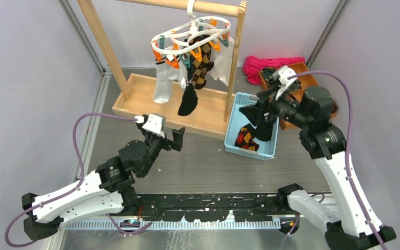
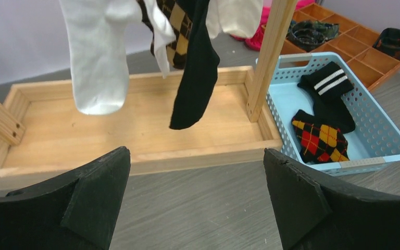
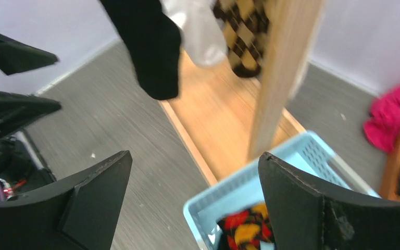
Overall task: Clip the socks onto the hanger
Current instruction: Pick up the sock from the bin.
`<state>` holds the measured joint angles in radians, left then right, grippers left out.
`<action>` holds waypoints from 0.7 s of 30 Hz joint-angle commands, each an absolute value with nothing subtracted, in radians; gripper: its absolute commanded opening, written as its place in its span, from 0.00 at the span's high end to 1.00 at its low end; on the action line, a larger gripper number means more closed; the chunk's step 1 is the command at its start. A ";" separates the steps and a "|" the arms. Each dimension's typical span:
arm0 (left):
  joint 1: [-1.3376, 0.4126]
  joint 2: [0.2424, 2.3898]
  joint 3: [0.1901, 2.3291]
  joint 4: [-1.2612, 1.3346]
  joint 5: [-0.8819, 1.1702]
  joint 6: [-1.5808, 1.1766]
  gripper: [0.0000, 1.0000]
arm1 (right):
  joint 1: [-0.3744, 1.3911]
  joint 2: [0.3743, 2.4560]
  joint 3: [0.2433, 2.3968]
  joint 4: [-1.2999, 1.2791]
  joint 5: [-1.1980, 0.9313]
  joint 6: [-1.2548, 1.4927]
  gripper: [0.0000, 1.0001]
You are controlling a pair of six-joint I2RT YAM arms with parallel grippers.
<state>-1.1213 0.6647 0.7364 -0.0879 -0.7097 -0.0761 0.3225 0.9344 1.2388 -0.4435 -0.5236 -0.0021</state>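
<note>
Two black socks sit apart: the hung sock dangles toe-down from the hanger, ahead of the left tool, which is spread wide and empty over the table. The loose sock lies lengthwise in the basket, striped cuff at the far end. The right tool, also spread and empty, hangs high above that basket and is nearer, though its own camera misses the sock, and from above sock and black fingers merge.

The top camera looks down from behind my bases over everything. Both wrist cameras sit low and near, facing the rack, sharing the hanging sock and basket.
</note>
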 commanded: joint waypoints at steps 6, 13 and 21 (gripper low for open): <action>-1.014 0.710 0.704 -0.087 -0.600 -0.299 0.04 | 0.177 0.934 1.079 -0.674 -0.280 -0.060 0.05; -0.962 0.750 0.706 -0.089 -0.519 -0.348 0.06 | 0.149 1.130 1.172 -0.806 -0.212 -0.256 0.19; -0.959 0.660 0.627 -0.093 -0.560 -0.419 0.08 | 0.150 1.425 1.322 -0.864 -0.045 -0.478 0.33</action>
